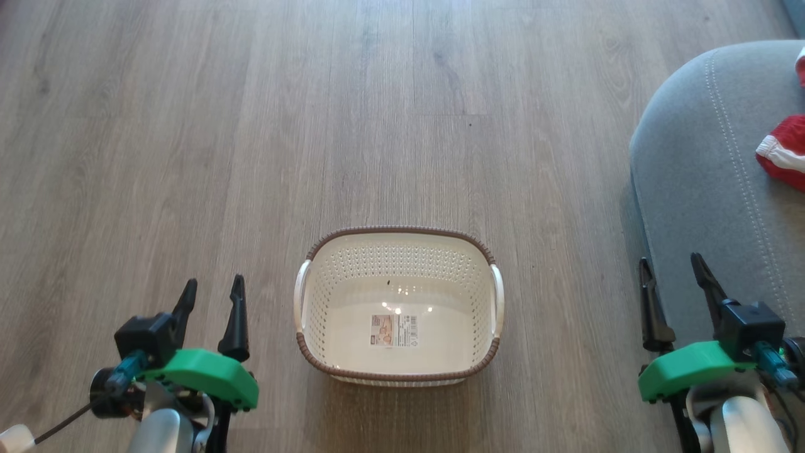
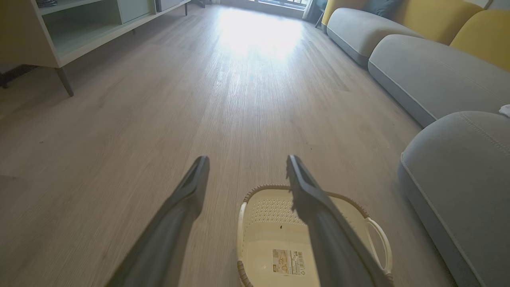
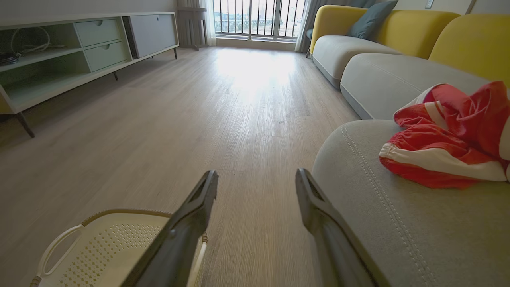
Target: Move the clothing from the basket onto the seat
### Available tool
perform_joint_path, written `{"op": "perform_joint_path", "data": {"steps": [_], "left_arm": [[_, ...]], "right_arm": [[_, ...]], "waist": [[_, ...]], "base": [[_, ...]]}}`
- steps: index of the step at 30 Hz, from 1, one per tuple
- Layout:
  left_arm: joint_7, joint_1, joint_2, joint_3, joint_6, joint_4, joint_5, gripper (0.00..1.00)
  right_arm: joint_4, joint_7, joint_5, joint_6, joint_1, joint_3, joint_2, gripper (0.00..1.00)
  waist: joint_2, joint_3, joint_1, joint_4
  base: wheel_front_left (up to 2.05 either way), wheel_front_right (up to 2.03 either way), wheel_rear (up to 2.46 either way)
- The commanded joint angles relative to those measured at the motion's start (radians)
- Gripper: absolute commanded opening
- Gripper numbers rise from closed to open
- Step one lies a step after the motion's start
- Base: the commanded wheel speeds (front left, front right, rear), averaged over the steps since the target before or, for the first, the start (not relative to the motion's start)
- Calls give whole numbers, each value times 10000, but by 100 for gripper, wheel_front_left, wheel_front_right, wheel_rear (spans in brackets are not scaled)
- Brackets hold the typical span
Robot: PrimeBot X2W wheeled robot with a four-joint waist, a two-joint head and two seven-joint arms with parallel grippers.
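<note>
Red clothing (image 3: 446, 139) lay on the grey seat (image 1: 704, 189), cream basket (image 1: 399, 251) sat on the wooden floor (image 1: 251, 126), left tool (image 1: 210, 296) and right tool (image 1: 676, 277) stood wide, holding nothing

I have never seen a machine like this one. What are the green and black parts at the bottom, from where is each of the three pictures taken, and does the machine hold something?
It is a wheeled robot with two arms. The head picture looks down from its head: the left gripper and the right gripper each have two long dark fingers on a green mount. The other two pictures come from cameras on the wrists, looking along each gripper's own fingers. On the wooden floor stands the basket, with just a label inside. The red and white clothing lies on the grey seat, to the robot's right. Both grippers are open and hold nothing.
</note>
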Motion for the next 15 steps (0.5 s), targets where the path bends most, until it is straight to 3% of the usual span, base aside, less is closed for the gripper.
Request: {"op": "perform_joint_path", "data": {"steps": [1,14,15], "left_arm": [[-51,-296,40,395,-32,-315,92,100],[-51,-285,-73,694,-153,-405,433,100],[2,-4,-121,330,-140,-43,346,0]], "right_arm": [[-356,-134,50,-4,-161,261,-36,100],[-425,-135,169,-4,-246,360,-33,100],[-63,0,85,0,-11,128,2,0]], "waist": [[-1,10,1,-13],[-1,-65,1,-5],[-1,-64,1,-6]], "base": [[0,0,0],[0,0,0],[0,0,0]]}}
